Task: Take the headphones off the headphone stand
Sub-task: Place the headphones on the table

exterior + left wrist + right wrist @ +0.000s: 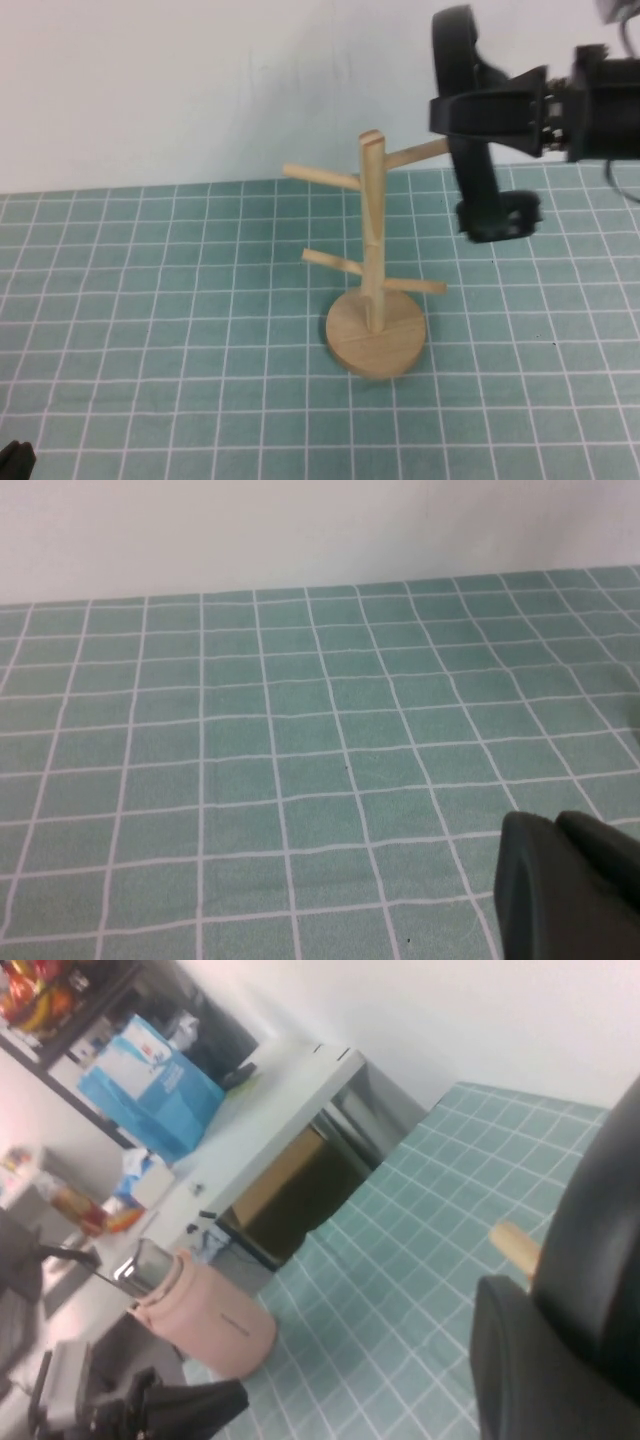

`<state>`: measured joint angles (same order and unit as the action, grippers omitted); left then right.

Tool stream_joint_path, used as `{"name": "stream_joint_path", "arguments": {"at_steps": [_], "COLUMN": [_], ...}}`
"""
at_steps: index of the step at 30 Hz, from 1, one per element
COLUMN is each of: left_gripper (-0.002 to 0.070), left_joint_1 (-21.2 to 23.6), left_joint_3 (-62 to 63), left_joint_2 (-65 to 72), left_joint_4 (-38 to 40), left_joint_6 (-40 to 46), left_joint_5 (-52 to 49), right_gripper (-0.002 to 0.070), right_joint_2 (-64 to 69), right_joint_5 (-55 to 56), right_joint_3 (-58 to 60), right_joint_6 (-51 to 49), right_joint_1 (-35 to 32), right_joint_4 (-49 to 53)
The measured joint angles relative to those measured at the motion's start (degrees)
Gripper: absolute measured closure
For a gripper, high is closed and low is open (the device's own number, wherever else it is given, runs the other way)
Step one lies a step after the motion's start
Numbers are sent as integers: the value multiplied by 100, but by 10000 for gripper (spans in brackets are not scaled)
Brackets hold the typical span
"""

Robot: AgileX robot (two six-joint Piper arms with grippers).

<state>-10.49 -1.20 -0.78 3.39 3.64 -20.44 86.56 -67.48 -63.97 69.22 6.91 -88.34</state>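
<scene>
High view: we count one headphone stand at frame centre on the green gridded mat, with one post and four pegs. One pair of headphones sits upper right, held in the air just beside the tip of the upper right peg, one ear cup well above the mat. The right gripper comes in from the right edge, its jaws nearly shut and clamped on the headband. The left gripper is a dark sliver at the bottom left corner.

Left wrist view: we see only mat and one dark piece of the left gripper lower right; we cannot tell how its jaws stand.

Right wrist view: the black headphones fill the right edge beside the gripper body, one peg tip poking out just beside them.
</scene>
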Motion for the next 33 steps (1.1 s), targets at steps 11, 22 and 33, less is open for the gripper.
{"name": "stream_joint_path", "arguments": {"at_steps": [11,22,33], "left_gripper": [680,680,680], "left_joint_1": [0,0,0], "left_joint_3": [0,0,0], "left_joint_2": [0,0,0], "left_joint_4": [0,0,0], "left_joint_6": [0,0,0], "left_joint_5": [0,0,0], "right_gripper": [619,619,619], "right_joint_2": [-1953,-1380,597], "right_joint_5": [1840,2018,3815], "right_joint_3": [0,647,1327], "right_joint_6": [-1201,-5458,-5032], "right_joint_1": [-513,-536,190], "right_joint_4": [2040,5440,2097]}}
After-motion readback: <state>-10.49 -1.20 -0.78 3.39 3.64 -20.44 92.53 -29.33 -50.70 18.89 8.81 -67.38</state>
